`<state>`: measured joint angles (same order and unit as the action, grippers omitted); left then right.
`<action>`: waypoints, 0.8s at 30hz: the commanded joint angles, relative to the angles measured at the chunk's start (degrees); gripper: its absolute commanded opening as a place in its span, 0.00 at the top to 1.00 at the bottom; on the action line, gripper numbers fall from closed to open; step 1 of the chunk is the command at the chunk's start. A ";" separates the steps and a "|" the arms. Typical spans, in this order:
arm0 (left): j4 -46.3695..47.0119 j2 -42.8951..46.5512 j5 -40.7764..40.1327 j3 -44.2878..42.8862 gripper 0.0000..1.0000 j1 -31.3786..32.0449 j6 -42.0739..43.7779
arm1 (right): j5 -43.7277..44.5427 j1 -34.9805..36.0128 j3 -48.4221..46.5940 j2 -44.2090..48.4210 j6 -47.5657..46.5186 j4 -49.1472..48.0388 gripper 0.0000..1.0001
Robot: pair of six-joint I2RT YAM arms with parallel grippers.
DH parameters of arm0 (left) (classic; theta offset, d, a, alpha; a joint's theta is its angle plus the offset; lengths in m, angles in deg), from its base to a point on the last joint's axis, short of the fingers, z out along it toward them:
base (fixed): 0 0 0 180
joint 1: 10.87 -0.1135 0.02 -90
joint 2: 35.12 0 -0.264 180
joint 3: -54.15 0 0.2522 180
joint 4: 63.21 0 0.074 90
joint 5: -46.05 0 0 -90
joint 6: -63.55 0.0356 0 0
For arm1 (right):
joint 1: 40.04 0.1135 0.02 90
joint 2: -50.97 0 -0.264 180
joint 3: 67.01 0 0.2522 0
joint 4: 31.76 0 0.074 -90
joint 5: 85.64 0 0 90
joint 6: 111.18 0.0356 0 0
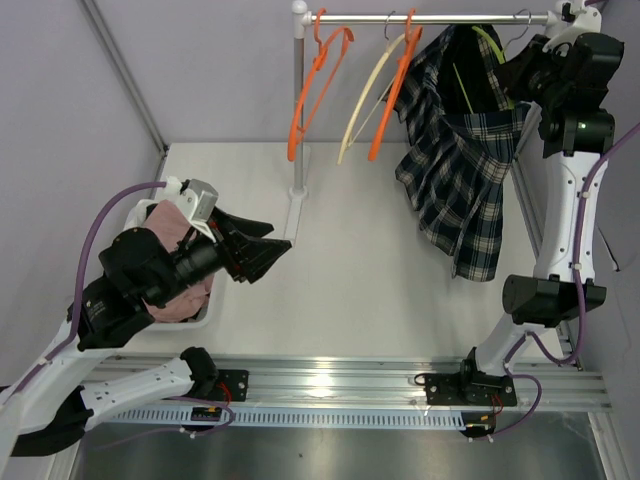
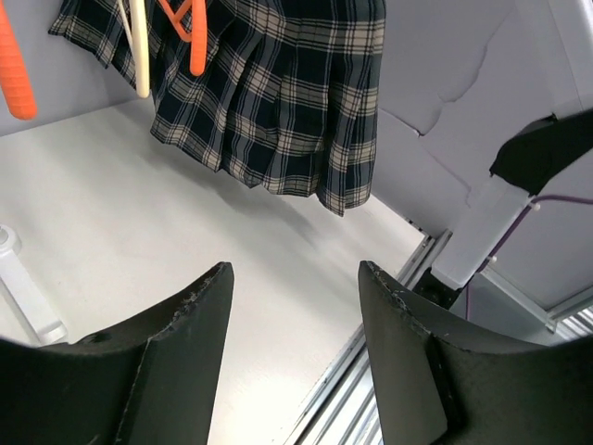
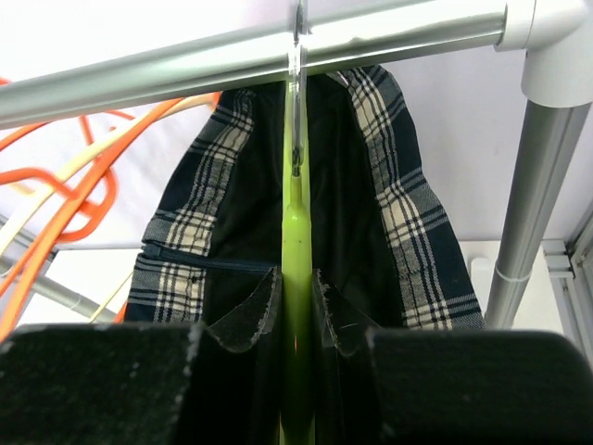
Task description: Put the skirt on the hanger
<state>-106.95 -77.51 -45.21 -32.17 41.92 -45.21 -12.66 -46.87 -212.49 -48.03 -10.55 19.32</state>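
Honestly, this one looked pretty much done. Going big to small: the plaid skirt (image 1: 462, 175) wasn't on the white table (image 1: 380, 300) at all. It was hanging off the rail (image 1: 430, 18) at the back right, next to a couple of orange hangers (image 1: 310, 90) and a cream hanger (image 1: 370, 95).

In the right wrist view the skirt's waistband sat draped over both sides of the green hanger (image 3: 296, 232), and the hanger's metal hook (image 3: 297, 111) looked like it was over the rail. The right gripper (image 3: 296, 292) was closed tight on the green neck of that hanger, jaws pinching it from both sides.

The left gripper (image 2: 295, 306) was held high over the left side of the table, jaws roughly half open with nothing between them, pointed toward the skirt but well apart from it. Some pink cloth (image 1: 170, 225) sat in a bin behind that arm.

So my read: skirt on hanger, hanger on rail. What was left was the right gripper letting go and backing off. I couldn't tell if the hook was fully seated.
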 commanded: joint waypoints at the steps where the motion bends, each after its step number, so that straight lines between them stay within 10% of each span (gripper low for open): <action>1: -0.26 -1.02 0.82 -1.10 0.39 -0.32 1.80 | 1.54 -0.29 -6.79 -1.37 1.50 -10.16 1.00; 24: 0.27 -2.34 0.82 0.75 0.39 -0.32 0.66 | 5.41 -2.40 -2.59 -2.95 1.58 -12.09 1.00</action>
<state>-107.98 -79.50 -45.16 -31.71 41.92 -44.42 -7.85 -49.05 -215.15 -53.62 -9.37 16.87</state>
